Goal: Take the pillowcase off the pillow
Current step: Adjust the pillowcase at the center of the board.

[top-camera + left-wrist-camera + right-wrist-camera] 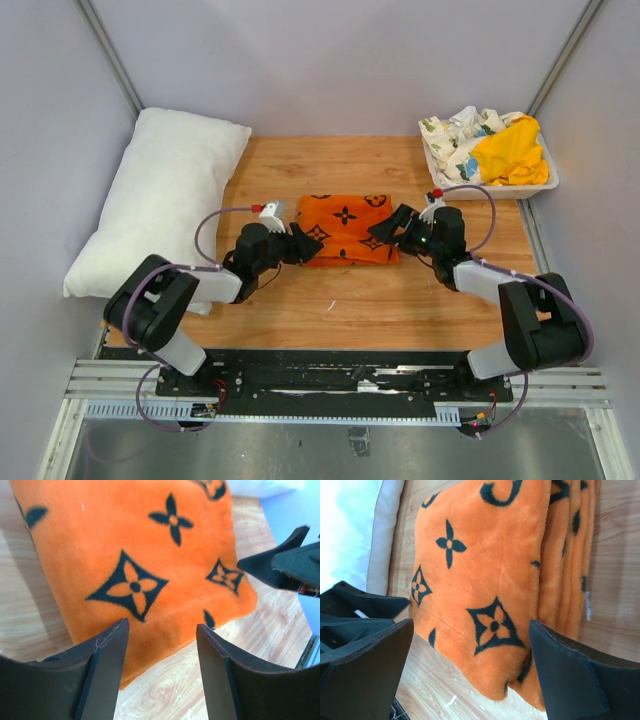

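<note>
The orange pillowcase (345, 228) with black flower motifs lies folded flat on the wooden table's middle, off the pillow. It fills the left wrist view (135, 555) and the right wrist view (480, 580), where several folded layers show at its edge. The plump white pillow (160, 200) lies bare at the far left, partly off the table. My left gripper (300, 243) is open at the pillowcase's left end, holding nothing. My right gripper (392, 228) is open at its right end, holding nothing.
A white tray (545, 182) at the back right holds a yellow cloth (510, 152) and a white floral-print cloth (455, 135). Grey walls enclose the table on three sides. Bare wood lies in front of the pillowcase.
</note>
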`<state>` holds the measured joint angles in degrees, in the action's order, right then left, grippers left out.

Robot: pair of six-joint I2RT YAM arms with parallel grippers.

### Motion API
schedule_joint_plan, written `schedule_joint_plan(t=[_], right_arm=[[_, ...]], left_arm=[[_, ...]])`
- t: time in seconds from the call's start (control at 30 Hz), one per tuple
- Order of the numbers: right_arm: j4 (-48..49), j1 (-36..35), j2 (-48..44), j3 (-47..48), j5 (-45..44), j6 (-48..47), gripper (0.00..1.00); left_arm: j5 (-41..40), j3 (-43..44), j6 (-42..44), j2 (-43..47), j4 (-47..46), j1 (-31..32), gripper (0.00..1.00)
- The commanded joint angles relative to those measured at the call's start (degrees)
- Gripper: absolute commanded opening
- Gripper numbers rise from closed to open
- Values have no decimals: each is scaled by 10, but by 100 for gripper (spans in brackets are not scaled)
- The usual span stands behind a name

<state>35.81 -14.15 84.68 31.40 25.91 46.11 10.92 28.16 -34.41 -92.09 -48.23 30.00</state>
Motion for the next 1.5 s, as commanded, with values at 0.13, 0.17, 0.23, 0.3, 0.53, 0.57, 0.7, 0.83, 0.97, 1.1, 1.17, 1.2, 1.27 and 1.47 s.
schedule_joint_plan(t=[0.13,0.17,0.23,0.3,0.53,0.57,0.7,0.83,0.97,1.1,1.17,1.2,1.27,1.47], right_arm=[[-190,18,-105,72,-54,-144,98],[-201,23,-102,76,-64,-147,98],[-201,40,-77,82,-58,-143,98],[-206,61,-34,110,-17,-133,98],[-174,80,114,186,96,-101,83],[-164,80,129,190,101,-96,82],[-154,77,159,192,96,-95,76],[-150,74,182,194,96,-96,68],[-141,73,195,187,96,-91,62],[-124,71,191,159,89,-74,47],[-101,71,188,135,87,-44,40],[-83,71,185,119,86,-26,36],[-46,70,176,82,69,16,32],[20,26,106,-21,-43,121,36]], left_arm=[[35,87,82,114,242,-66,79],[43,108,94,102,273,-72,80],[41,129,107,80,296,-76,82],[41,132,102,66,293,-78,82],[54,116,72,41,264,-78,82],[55,114,70,38,262,-78,82],[71,105,59,13,242,-78,82],[82,108,45,-25,216,-78,80],[77,143,47,-75,216,-78,78],[65,206,58,-122,242,-78,78],[66,252,70,-151,262,-78,78],[68,278,77,-170,274,-78,77],[71,342,94,-220,309,-77,77],[125,576,151,-351,386,-76,77]])
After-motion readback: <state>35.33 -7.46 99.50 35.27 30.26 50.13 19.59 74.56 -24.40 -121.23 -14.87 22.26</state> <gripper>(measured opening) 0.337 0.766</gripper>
